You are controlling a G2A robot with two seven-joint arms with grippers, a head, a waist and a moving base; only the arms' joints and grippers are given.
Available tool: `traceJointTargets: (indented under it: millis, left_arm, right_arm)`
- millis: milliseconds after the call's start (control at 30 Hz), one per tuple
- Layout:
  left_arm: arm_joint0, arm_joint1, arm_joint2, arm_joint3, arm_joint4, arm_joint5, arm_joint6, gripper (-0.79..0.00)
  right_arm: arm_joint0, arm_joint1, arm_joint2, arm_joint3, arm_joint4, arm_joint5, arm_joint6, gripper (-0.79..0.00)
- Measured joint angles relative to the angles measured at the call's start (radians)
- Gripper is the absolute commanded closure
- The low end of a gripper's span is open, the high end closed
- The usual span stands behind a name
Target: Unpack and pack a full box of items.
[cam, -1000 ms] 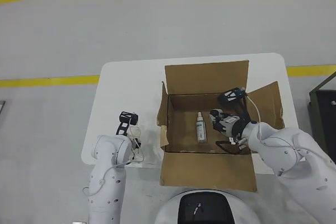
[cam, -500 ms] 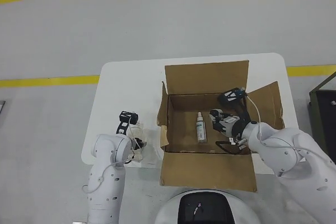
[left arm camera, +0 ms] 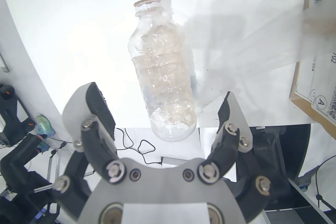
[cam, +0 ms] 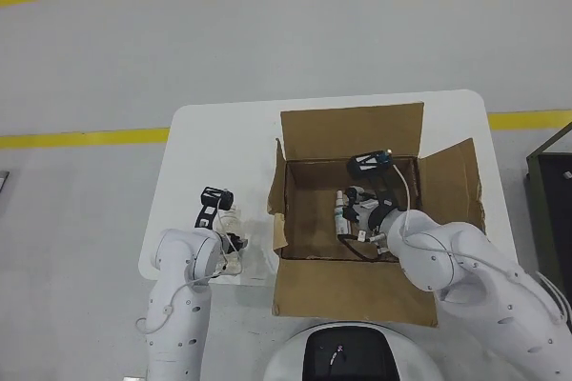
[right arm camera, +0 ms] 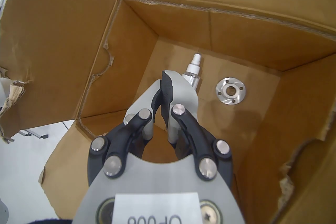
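Box (right arm camera: 236, 33) stood open on the table (left arm camera: 65, 12), and the right claw (right arm camera: 164, 88) hung inside it, pads pressed together on nothing. Just beyond its tips a slim spray bottle (right arm camera: 193, 72) lay flat on the cardboard floor, nozzle pointing away from the claw. A metal flange (right arm camera: 231, 90) lay beside the bottle, apart from it.

The spray bottle looked light, stiff and smooth, likely to roll. The sound hold seemed to be across its barrel, below the nozzle, once the fingers were parted. The flange looked dense and thin, lying flush, so it would probably need pinching by its rim.

The left claw (left arm camera: 162, 101) was outside the box, spread wide over a clear water bottle (left arm camera: 162, 72) lying on the table. Its cap pointed away from the claw and its base lay nearest, between the open fingers and untouched. Thin-walled and seemingly part-filled, it would likely dent under a hard squeeze and slip if taken near the taper; mid-body looked best.

Inside the box, tall walls and ragged flap edges closed round the right claw, so straight up looked like the freest way out. The table's edge ran close under the left claw, at the water bottle's base, with open white surface beyond the cap.
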Motion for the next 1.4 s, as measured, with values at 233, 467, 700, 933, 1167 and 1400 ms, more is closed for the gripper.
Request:
traceJointTargets:
  millis: [233, 467, 700, 933, 1167, 1400]
  left_arm:
    - [0.000, 0.000, 0.000, 0.000, 0.000, 0.000, 0.000, -0.785]
    - [0.000, 0.000, 0.000, 0.000, 0.000, 0.000, 0.000, -0.785]
    - [0.000, 0.000, 0.000, 0.000, 0.000, 0.000, 0.000, -0.785]
    - [0.000, 0.000, 0.000, 0.000, 0.000, 0.000, 0.000, -0.785]
    - [0.000, 0.000, 0.000, 0.000, 0.000, 0.000, 0.000, -0.785]
    - [0.000, 0.000, 0.000, 0.000, 0.000, 0.000, 0.000, -0.785]
  right_arm:
    - [-0.001, 0.001, 0.003, -0.001, 0.001, -0.002, 0.000, 0.000]
    - [-0.024, 0.001, -0.009, 0.000, -0.058, 0.006, -0.030, 0.000]
    - [-0.029, -0.020, -0.079, 0.031, -0.178, 0.168, -0.005, -0.065]
    - [0.038, -0.052, -0.129, 0.144, -0.197, 0.273, 0.035, -0.265]
    - [0.097, -0.082, -0.165, 0.248, -0.184, 0.282, 0.065, -0.372]
    - [0.133, -0.109, -0.186, 0.342, -0.156, 0.269, 0.057, -0.376]
